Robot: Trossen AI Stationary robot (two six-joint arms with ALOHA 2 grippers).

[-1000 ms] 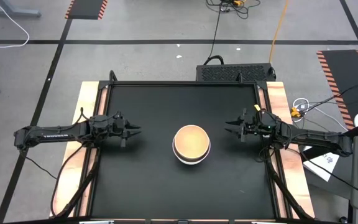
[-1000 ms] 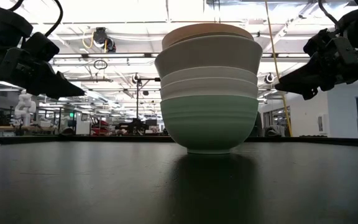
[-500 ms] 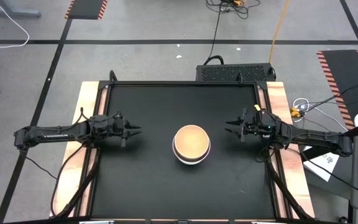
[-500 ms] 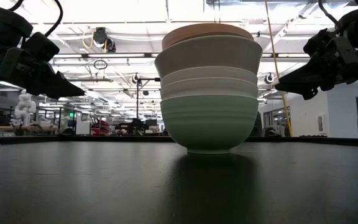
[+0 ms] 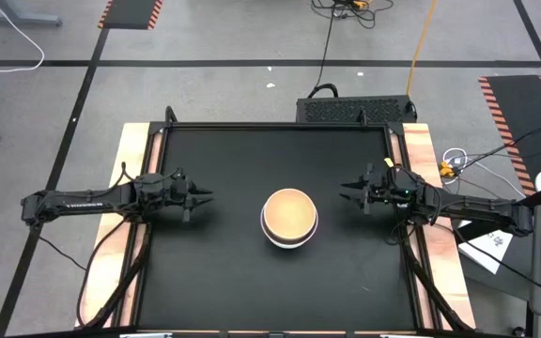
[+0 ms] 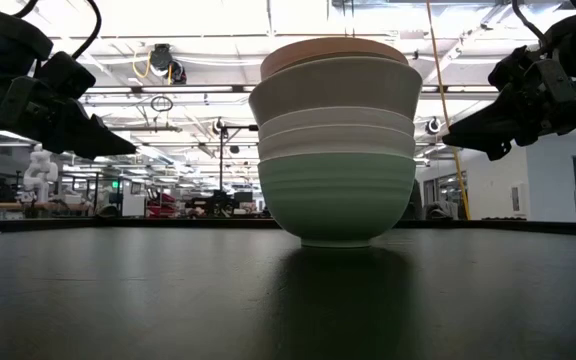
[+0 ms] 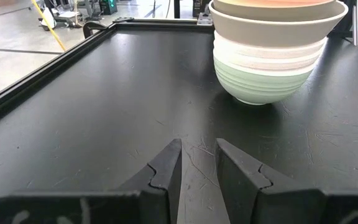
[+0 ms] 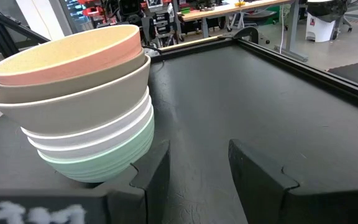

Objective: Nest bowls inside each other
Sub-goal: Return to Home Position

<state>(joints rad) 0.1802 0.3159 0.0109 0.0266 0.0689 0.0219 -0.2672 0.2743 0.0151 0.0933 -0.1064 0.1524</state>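
The bowls (image 5: 289, 218) stand nested in one stack at the middle of the black table. A mint green bowl (image 6: 336, 200) is at the bottom, resting by its foot on the table. White bowls (image 6: 336, 135) sit in it, then a beige one (image 7: 278, 28), and a peach-orange one (image 8: 73, 53) on top. My left gripper (image 5: 205, 196) hovers left of the stack, open by a narrow gap (image 7: 197, 144), with nothing between its fingers. My right gripper (image 5: 344, 192) hovers right of the stack, open (image 8: 197, 146) and holding nothing. Both point at the stack from a distance.
The black table top (image 5: 224, 282) has a raised dark rim (image 7: 36, 74) and wooden side strips (image 5: 421, 150). A black box (image 5: 357, 109) sits beyond the far edge. Bare table lies all around the stack.
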